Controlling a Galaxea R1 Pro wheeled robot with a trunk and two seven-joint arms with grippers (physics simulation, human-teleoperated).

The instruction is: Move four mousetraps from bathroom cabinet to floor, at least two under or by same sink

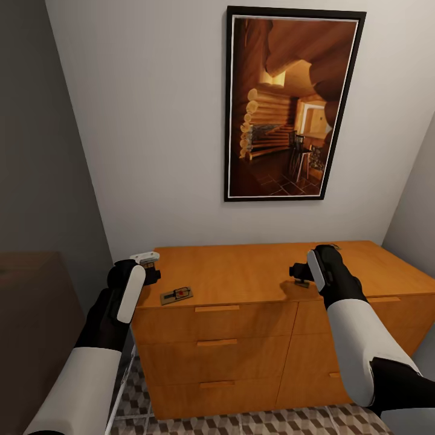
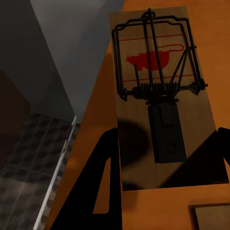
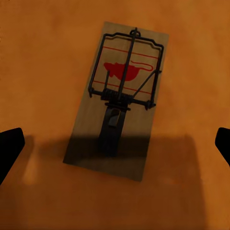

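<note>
A: Both arms are over the cabinet [image 1: 254,272] top, under that framed picture [image 1: 291,103] on the wall. The left gripper [image 1: 148,269] sits at the top's left end, the right gripper [image 1: 300,273] nearer the front edge, right of the middle.

B: Jaws?

A: Left wrist view: the fingers [image 2: 103,182] are closed on the sides of a mousetrap [image 2: 160,96] by the left edge, gripping it. Another slab's corner [image 2: 211,218] peeks in just beside it.

B: And the right?

A: Released, fingertips [image 3: 10,148] far apart, hovering above a second mousetrap [image 3: 120,100] flat on the wood, red mouse print showing.

B: Any more?

A: A third mousetrap [image 1: 176,295] lies near the front edge toward the left corner. The bathroom floor [image 1: 272,423] shows its cube-pattern tiles below the drawers.
</note>
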